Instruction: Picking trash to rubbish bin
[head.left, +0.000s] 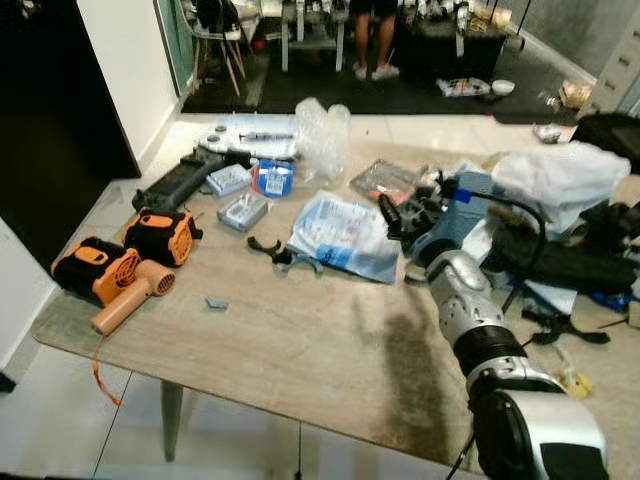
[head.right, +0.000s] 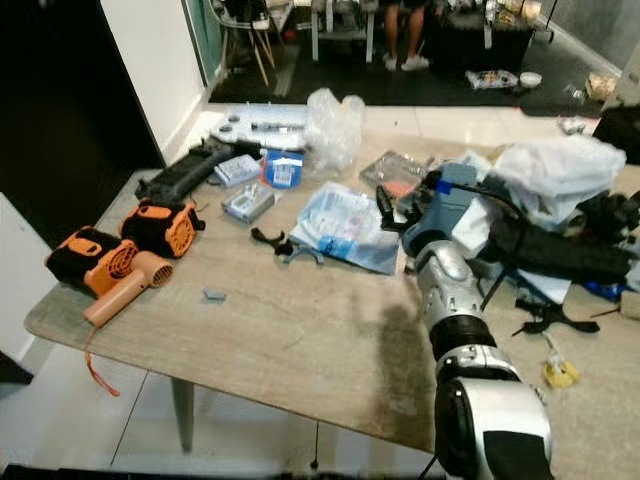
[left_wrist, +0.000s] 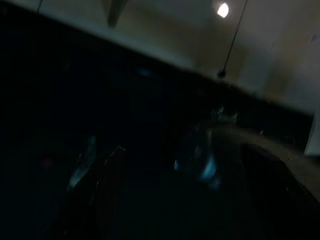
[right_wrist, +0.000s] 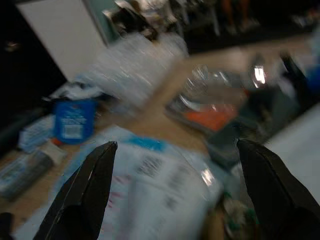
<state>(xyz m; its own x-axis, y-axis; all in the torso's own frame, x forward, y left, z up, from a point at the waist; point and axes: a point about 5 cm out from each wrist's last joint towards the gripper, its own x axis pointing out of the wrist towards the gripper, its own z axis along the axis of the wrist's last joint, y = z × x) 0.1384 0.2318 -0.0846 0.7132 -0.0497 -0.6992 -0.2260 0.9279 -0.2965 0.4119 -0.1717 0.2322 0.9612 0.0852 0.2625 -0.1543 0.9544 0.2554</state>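
A wooden table (head.left: 300, 350) is strewn with clutter. A flat blue-and-white plastic packet (head.left: 345, 235) lies near its middle, and behind it sits a crumpled clear plastic bag (head.left: 322, 135). A clear blister pack (head.left: 385, 180) with an orange insert lies to the packet's right. My right arm reaches over the table; its gripper (head.left: 405, 215) hovers at the packet's right edge. In the right wrist view the gripper (right_wrist: 176, 145) is open, with the packet (right_wrist: 150, 190) below the spread fingers (right_wrist: 90, 185). The left wrist view is very dark.
Two orange-and-black power tools (head.left: 95, 268) (head.left: 162, 235) and a long black tool (head.left: 185, 178) occupy the table's left. A white plastic bag (head.left: 560, 175), cables and black gear crowd the right. A person's legs (head.left: 372, 40) stand far behind. White floor (head.left: 60, 420) surrounds the table.
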